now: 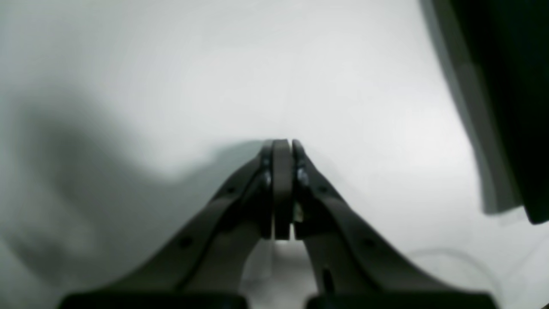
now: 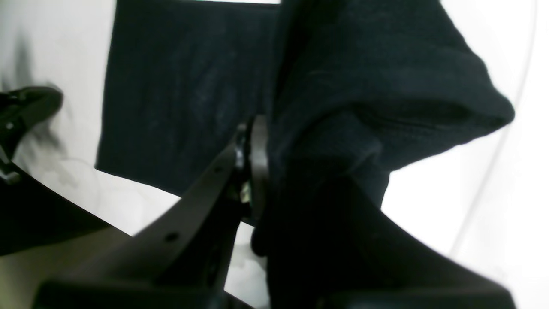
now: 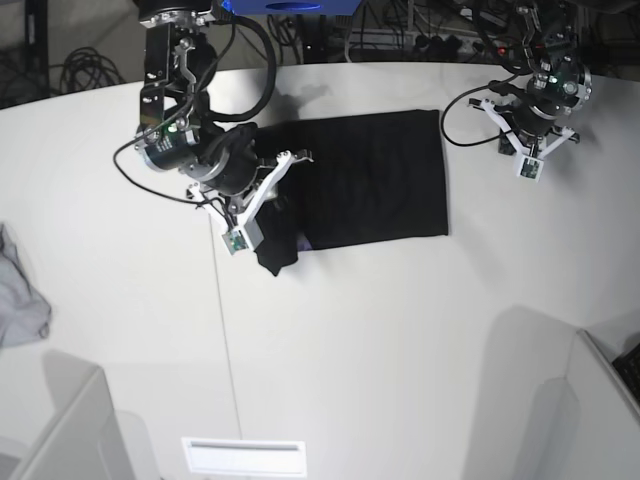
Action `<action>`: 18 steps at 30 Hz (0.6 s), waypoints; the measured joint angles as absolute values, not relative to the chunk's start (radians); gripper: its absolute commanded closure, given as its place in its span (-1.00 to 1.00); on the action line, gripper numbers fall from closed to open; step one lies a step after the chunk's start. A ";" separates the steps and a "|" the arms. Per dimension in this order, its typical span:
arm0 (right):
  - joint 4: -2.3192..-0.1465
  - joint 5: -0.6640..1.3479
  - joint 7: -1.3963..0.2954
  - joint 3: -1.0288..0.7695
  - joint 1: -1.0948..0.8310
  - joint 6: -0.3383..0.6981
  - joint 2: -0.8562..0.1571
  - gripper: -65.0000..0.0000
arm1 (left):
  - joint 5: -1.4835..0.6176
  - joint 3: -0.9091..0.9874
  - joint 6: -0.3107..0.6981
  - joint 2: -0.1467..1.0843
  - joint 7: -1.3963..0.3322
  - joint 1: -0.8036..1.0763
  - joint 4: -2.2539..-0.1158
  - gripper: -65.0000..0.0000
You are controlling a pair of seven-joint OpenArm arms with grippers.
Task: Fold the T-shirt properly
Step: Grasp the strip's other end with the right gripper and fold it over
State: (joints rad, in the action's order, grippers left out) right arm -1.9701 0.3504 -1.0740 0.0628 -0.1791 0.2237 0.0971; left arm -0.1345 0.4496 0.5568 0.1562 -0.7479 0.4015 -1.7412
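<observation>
T-shirt (image 3: 370, 180) plain black, no print showing apart from a small purple sliver at its near left edge; also black in the right wrist view (image 2: 188, 90). Table (image 3: 380, 340) white, a thin grey seam line running toward the near side. Small cloth (image 3: 18, 300) at far left of the scene light grey. Right gripper (image 2: 261, 167) black, fingers (image 2: 257, 150) dark grey. Left gripper (image 1: 283, 146) dark grey to black over white surface. Both arms black with white brackets and tiny green lights. Blue box (image 3: 290, 6) at the far edge. Cables black.
</observation>
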 measured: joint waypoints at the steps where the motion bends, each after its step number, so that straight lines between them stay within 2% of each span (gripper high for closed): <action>1: -1.970 0.351 -1.061 0.063 -0.179 0.224 0.103 1.00 | -0.130 0.437 0.555 0.159 -0.746 0.402 -1.742 1.00; 6: -1.970 0.350 -1.047 0.067 -0.194 0.223 0.108 1.00 | -0.116 0.376 0.548 0.157 -0.740 0.390 -1.745 1.00; 15: -1.970 0.355 -1.012 0.177 -0.195 0.217 0.113 1.00 | -0.110 0.358 0.550 0.092 -0.748 0.344 -1.744 1.00; 18: -1.970 0.350 -1.013 0.217 -0.195 0.150 0.112 1.00 | -0.113 0.358 0.551 0.090 -0.748 0.343 -1.744 1.00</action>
